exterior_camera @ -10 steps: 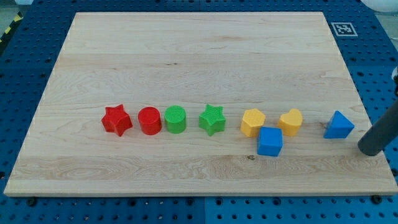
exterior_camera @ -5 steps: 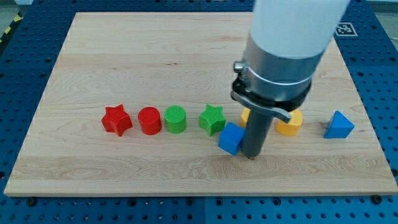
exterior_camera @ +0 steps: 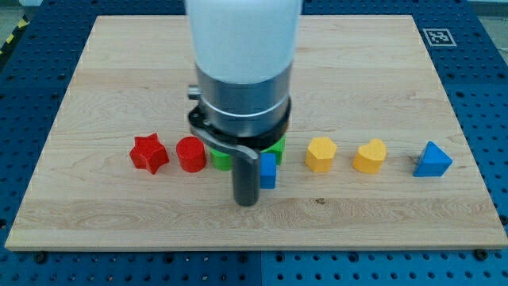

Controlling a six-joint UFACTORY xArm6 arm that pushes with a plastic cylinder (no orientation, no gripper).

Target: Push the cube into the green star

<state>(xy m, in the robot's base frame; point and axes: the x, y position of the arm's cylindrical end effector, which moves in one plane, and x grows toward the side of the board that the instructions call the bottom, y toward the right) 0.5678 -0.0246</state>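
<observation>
Tip (exterior_camera: pixel 247 202) upright, touching blue cube (exterior_camera: pixel 268 171)

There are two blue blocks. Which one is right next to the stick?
The blue cube is. It sits just to the view's right of my tip, partly hidden behind the rod. The other one, the blue triangle, sits far off at the view's right.

1. Light is bright, even and diffuse, seemingly from overhead.
2. The board (exterior_camera: pixel 95 95) shows no glare; its grain reads clearly.
3. Shadows are soft and short, hugging the blocks and the rod (exterior_camera: pixel 247 179).
4. The arm's white upper body (exterior_camera: pixel 242 36) is overexposed and slightly blurred.
5. The blocks stay sharp, colours saturated.
6. No edge distortion is noticeable.
</observation>
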